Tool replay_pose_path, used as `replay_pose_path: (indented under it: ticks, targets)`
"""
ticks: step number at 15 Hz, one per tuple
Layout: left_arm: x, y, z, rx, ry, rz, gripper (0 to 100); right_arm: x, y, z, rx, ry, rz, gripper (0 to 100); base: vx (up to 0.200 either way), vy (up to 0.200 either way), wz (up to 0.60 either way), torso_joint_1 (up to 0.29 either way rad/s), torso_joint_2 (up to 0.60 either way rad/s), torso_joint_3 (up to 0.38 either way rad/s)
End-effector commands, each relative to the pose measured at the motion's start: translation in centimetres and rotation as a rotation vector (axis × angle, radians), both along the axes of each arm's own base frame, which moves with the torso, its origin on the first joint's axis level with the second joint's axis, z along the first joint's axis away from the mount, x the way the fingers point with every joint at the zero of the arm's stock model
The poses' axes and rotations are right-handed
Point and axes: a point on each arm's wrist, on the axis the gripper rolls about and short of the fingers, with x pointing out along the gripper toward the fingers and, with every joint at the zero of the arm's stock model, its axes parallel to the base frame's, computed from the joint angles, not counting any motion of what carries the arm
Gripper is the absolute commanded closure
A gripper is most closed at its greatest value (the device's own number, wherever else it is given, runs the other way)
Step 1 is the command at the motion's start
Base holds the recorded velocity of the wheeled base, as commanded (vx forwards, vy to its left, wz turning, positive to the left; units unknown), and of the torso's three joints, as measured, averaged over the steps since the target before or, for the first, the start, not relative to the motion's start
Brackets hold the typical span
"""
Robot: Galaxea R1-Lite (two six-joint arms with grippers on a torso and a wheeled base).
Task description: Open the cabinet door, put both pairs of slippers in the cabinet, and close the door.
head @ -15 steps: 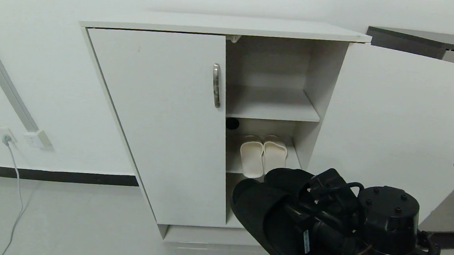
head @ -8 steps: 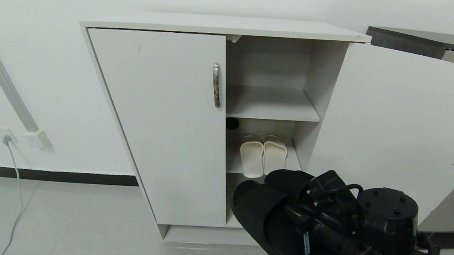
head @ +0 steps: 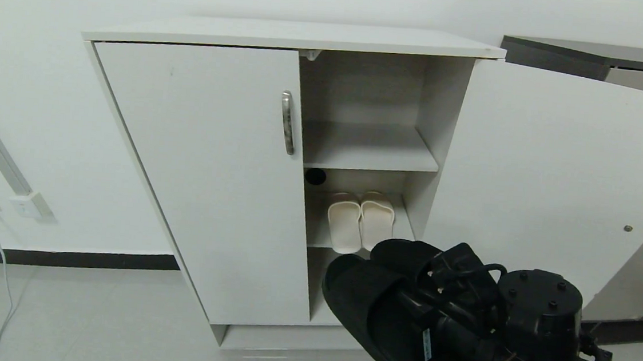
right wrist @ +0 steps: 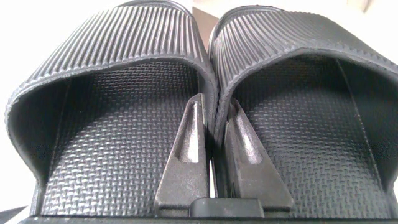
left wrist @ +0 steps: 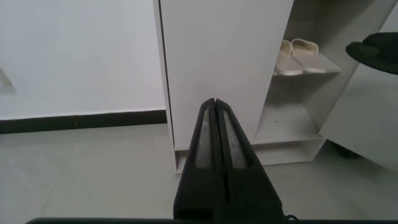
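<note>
In the lower right of the head view, the right gripper [right wrist: 214, 102] is clamped on the black slippers [head: 365, 287], pinching their two inner edges together, toes pointed at the cabinet [head: 287, 31]. The right door [head: 551, 181] is swung wide, and the white slippers [head: 359, 221] sit on the middle shelf at frame centre. The left gripper [left wrist: 215, 106] is pinched closed with nothing in it. I'd go for the bottom shelf [left wrist: 286, 124]: drop low, keep the pair level, slide in toes first, stay clear of the closed door [head: 201, 177], and only let go once the soles rest flat.
</note>
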Motion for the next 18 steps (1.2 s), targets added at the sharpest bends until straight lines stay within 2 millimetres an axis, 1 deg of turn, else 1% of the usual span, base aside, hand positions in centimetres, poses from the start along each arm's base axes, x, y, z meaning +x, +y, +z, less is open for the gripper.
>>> replay_pose_path:
  ticks: [1,2,3,5,8,9,10,11,14,16,18]
  targets:
    - [0.0,0.0,0.0,-0.001,0.000,0.000,100,0.5,1.8,-0.9,0.001,-0.017,-0.022,100,0.000,0.000,0.00,0.000,0.00,0.000]
    - [0.0,0.0,0.0,-0.001,0.002,0.000,100,1.2,3.9,-1.3,-0.008,-0.050,-0.141,100,0.000,0.000,0.00,0.000,0.00,0.000]
    - [0.0,0.0,0.0,-0.001,0.000,0.000,100,1.6,5.5,-1.3,0.009,-0.071,-0.199,100,0.000,0.000,0.00,0.000,0.00,0.000]
    - [0.0,0.0,0.0,-0.001,0.000,0.000,100,2.1,7.3,-1.3,0.010,-0.047,-0.277,100,0.000,0.000,0.00,0.000,0.00,0.000]
    - [0.0,0.0,0.0,0.001,0.000,0.000,100,3.5,8.9,1.0,0.023,-0.003,-0.454,100,0.000,0.000,0.00,0.000,0.00,0.000]
    - [0.0,0.0,0.0,0.001,0.002,0.000,100,3.8,9.4,2.0,0.037,-0.003,-0.487,100,0.000,0.000,0.00,0.000,0.00,0.000]
    - [0.0,0.0,0.0,0.001,0.002,0.000,100,4.0,9.6,2.6,0.040,-0.007,-0.500,100,0.000,0.000,0.00,0.000,0.00,0.000]
    - [0.0,0.0,0.0,0.001,0.002,0.000,100,4.3,9.9,3.8,0.057,-0.024,-0.507,100,0.000,0.000,0.00,0.000,0.00,0.000]
    - [0.0,0.0,0.0,-0.001,0.000,0.000,100,5.0,10.0,6.3,0.076,-0.078,-0.509,100,0.000,0.000,0.00,0.000,0.00,0.000]
    - [0.0,0.0,0.0,-0.001,0.000,0.002,100,6.0,9.6,7.7,0.081,-0.119,-0.557,100,0.000,0.000,0.00,0.000,0.00,0.000]
    - [0.0,0.0,0.0,-0.002,0.000,0.002,100,6.5,9.4,8.3,0.089,-0.133,-0.567,100,0.000,0.000,0.00,0.000,0.00,0.000]
